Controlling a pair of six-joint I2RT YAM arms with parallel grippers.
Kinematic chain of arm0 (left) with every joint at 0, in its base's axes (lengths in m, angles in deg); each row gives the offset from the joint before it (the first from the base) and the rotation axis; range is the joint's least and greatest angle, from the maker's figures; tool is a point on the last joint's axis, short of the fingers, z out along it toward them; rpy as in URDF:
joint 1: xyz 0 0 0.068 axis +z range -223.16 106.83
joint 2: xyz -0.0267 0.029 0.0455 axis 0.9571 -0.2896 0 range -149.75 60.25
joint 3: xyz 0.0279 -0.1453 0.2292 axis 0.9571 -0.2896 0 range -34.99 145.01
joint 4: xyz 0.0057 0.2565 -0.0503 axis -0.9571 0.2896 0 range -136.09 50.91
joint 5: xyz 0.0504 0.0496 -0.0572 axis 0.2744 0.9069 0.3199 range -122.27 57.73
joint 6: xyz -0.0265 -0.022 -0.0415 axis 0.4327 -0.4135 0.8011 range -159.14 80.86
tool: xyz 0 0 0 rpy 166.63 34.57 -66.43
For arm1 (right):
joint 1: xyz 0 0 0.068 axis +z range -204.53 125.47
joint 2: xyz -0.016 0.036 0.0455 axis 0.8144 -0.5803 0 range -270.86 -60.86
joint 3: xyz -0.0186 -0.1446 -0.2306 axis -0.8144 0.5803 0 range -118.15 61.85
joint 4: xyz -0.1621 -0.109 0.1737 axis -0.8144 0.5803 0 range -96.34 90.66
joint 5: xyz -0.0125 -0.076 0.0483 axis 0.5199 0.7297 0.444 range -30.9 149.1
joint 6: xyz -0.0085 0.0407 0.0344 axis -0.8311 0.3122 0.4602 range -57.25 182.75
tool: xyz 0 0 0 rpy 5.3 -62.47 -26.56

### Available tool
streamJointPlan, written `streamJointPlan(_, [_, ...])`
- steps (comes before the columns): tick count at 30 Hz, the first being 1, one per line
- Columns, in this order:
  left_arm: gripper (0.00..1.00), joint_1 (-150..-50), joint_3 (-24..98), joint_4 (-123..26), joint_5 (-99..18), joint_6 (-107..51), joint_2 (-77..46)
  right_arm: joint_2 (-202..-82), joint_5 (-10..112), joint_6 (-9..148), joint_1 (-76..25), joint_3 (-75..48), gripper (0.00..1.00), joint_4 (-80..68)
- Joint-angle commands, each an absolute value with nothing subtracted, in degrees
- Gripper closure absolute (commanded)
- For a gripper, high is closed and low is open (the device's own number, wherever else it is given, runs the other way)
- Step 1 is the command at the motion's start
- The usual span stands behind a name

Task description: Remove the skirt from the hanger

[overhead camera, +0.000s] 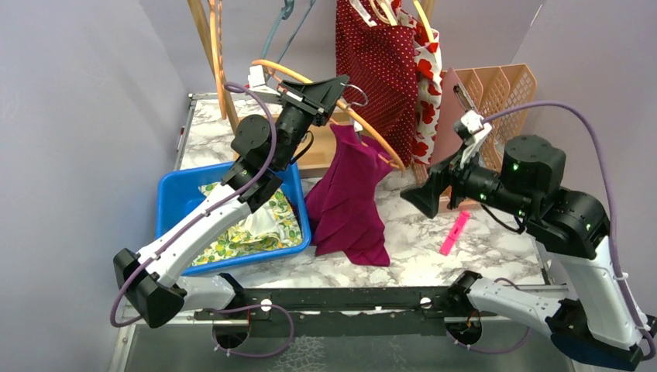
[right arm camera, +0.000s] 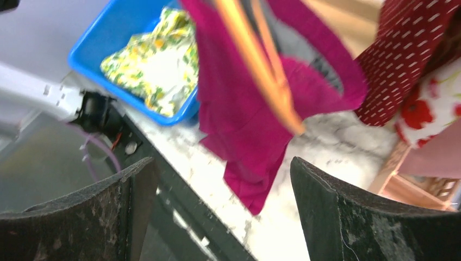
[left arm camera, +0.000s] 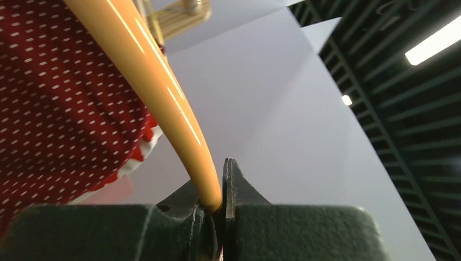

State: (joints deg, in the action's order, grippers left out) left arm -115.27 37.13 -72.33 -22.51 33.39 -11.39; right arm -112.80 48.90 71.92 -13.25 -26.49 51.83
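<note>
One corner of the magenta skirt hangs on the orange hanger, which the left hand pinches. The right hand is spread and empty just beside the skirt. A tug could snag the cloth or twist the hanger free.

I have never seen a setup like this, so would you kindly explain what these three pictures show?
Two robot arms are bolted to a marble table. The wide picture looks down from above and behind them; the other two come from cameras on each wrist. The left gripper is shut on an orange hanger, from which a magenta skirt hangs, its hem on the table. The right gripper is open, holding nothing. Also there: a blue bin of floral cloth and a pink clothes peg.
</note>
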Motion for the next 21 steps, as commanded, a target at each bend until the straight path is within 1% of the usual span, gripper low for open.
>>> streamJointPlan(1, [1.0, -115.17, 41.6, -55.73, -19.33, 39.61, -7.24, -117.14, 57.63, 68.55, -13.13, -32.33, 0.07, 52.05])
streamJointPlan(3, [1.0, -115.13, 40.85, -53.98, -20.14, 41.61, -6.81, -119.12, 54.63, 67.37, -13.13, -32.43, 0.09, 48.5])
streamJointPlan(6, [1.0, -115.17, 39.41, -52.41, -20.96, 44.97, -6.22, -123.09, 46.96, 65.52, -13.13, -32.5, 0.18, 44.6])
streamJointPlan(8, [1.0, -115.17, 39.21, -51.16, -20.92, 45.46, -5.86, -124.35, 43.17, 65.13, -13.13, -31.92, 0.26, 41.87])
streamJointPlan(11, [1.0, -115.18, 39.77, -49.1, -21.45, 45.94, -5.88, -125.31, 39.97, 66.69, -13.13, -30.03, 0.28, 36.67])
streamJointPlan(13, [1.0, -115.17, 39.88, -48.79, -22.6, 46.63, -6.01, -126.38, 38.1, 67.55, -13.13, -28.67, 0.33, 33.59])
streamJointPlan(15, [1.0, -115.17, 40.01, -48.78, -23.69, 47.09, -6.1, -127.83, 38.27, 68.76, -13.14, -27.43, 0.43, 30.96])
streamJointPlan(17, [1.0, -115.17, 40.59, -47.59, -24.7, 47.1, -6.26, -129.4, 37.59, 69.67, -13.13, -27.13, 0.57, 28.62])
streamJointPlan(18, [1.0, -115.18, 40.81, -47.09, -25.59, 46.86, -6.36, -130.07, 37.5, 70.3, -13.13, -27.3, 0.72, 28.11])
streamJointPlan(19, [1.0, -115.18, 40.71, -46.87, -26.16, 46.2, -6.3, -130.44, 38.57, 71.06, -13.13, -27.87, 0.9, 28.38])
streamJointPlan(20, [1.0, -115.18, 40.47, -46.75, -26.35, 44.86, -5.98, -130.49, 40.41, 72.21, -13.13, -28.56, 0.98, 29.08])
streamJointPlan(21, [0.95, -115.18, 40.16, -46.74, -26.45, 43.08, -5.52, -130.15, 42.19, 73.2, -13.13, -28.86, 0.99, 29.65])
